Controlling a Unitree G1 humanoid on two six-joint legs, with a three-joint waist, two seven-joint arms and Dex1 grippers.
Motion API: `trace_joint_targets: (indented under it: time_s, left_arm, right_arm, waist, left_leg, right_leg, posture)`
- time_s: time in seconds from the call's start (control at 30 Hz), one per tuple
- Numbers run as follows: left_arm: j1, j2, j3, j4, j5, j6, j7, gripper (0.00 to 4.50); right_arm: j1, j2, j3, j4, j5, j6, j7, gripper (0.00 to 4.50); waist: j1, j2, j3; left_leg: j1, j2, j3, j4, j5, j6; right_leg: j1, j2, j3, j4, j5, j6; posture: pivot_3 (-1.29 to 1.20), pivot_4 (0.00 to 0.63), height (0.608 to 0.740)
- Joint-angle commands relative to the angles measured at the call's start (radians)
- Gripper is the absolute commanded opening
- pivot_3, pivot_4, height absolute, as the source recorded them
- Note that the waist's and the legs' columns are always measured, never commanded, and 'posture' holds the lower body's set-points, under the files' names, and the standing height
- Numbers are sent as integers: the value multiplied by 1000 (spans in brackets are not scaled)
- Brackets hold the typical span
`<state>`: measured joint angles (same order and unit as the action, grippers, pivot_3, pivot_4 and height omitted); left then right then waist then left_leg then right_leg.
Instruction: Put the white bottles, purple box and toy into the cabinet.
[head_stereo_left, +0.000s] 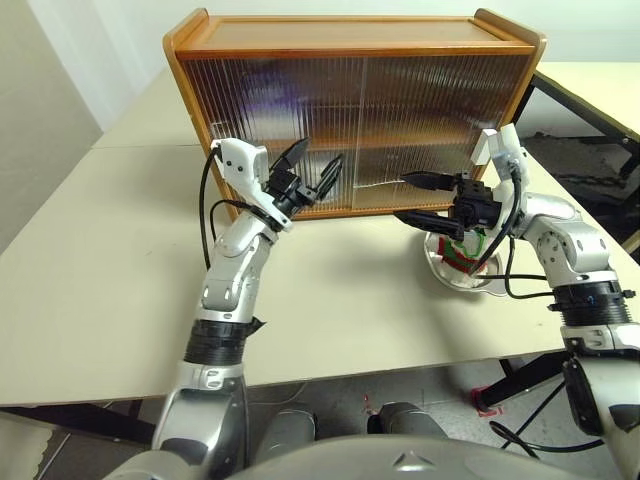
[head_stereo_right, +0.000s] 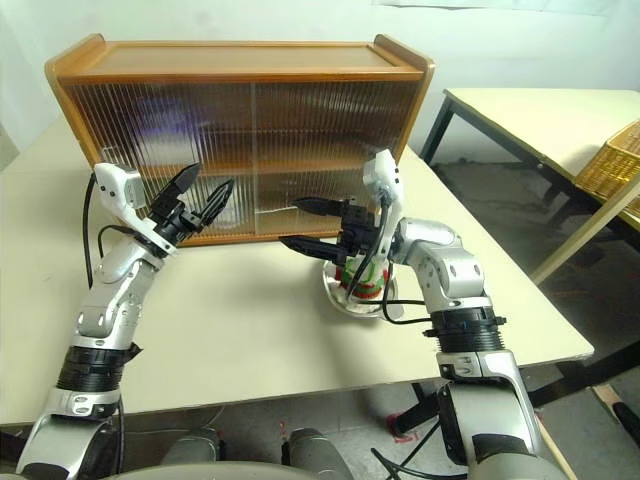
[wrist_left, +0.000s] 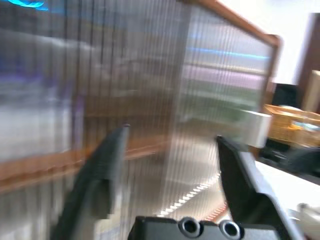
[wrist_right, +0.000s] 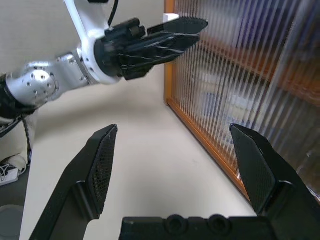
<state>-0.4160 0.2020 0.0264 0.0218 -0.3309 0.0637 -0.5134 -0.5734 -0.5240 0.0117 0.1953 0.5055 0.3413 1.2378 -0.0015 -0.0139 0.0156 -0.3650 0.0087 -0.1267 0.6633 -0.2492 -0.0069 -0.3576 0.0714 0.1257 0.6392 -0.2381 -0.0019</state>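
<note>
The brown cabinet (head_stereo_left: 350, 40) stands at the back of the table with both ribbed doors drawn across its front. A purple blur (head_stereo_left: 268, 95) shows through the left door on the upper shelf, which may be the purple box. Pale shapes (wrist_right: 220, 102) lie behind the ribs on the lower shelf, and I cannot tell whether they are the white bottles. My left gripper (head_stereo_left: 320, 158) is open just in front of the left door, holding nothing. My right gripper (head_stereo_left: 402, 197) is open too, pointing left before the right door. Under its wrist the toy (head_stereo_right: 362, 282) sits in a round bowl (head_stereo_left: 450, 275).
The beige table (head_stereo_left: 120, 290) has free room at the left and in front of the cabinet. To the right a second table (head_stereo_right: 540, 110) stands across a gap. A wicker basket (head_stereo_right: 612, 158) is at the far right.
</note>
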Motion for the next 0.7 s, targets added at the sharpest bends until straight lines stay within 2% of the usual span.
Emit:
trace_joint_targets:
  time_s: [0.03, 0.2, 0.27, 0.5, 0.53, 0.7]
  left_arm:
    - [-1, 78, 8, 5, -67, 49, -146, 4475]
    - [20, 248, 99, -6, -240, 186, -345, 4475]
    - [27, 285, 121, -23, -276, 217, -380, 4475]
    - [74, 355, 151, -83, -341, 296, -447, 4475]
    - [80, 362, 152, -88, -338, 294, -456, 4475]
    - [102, 381, 154, -97, -334, 289, -478, 4475]
  right_arm:
    - [9, -5, -13, -16, 0, 2, -9, 4500]
    - [33, -10, -31, -35, 2, -1, -36, 4500]
    - [42, -11, -40, -40, 2, -5, -49, 4500]
    - [44, -17, -78, -36, 3, -13, -88, 4500]
    - [45, -18, -82, -35, 0, -16, -94, 4500]
    - [53, -32, -109, -18, -6, -34, -115, 4500]
  waist:
    - [-3, 0, 0]
    - [-9, 0, 0]
    - [-12, 0, 0]
    - [-19, 1, -1]
    - [-22, 1, -1]
    - [-29, 2, -1]
  left_leg:
    - [0, 0, 0, 0, 0, 0]
    - [-1, 1, -2, -1, 0, 0]
    - [-1, 2, -3, -2, 0, 0]
    - [-8, 7, -10, -2, -1, -1]
    - [-9, 8, -9, -2, -1, -1]
    - [-12, 13, -5, -3, -1, -1]
  right_leg:
    - [0, 0, 0, 0, -1, 1]
    - [-2, 0, 0, 0, -2, 2]
    - [-3, 0, 1, 0, -2, 1]
    - [-10, -2, 3, 0, -2, -1]
    - [-11, -2, 3, 0, 1, -6]
    - [-15, 2, 1, 0, 1, -8]
  posture:
    - [-37, 0, 740]
    - [-50, 0, 740]
    - [-58, 0, 740]
    - [-74, 0, 740]
    - [-74, 0, 740]
    - [-79, 0, 740]
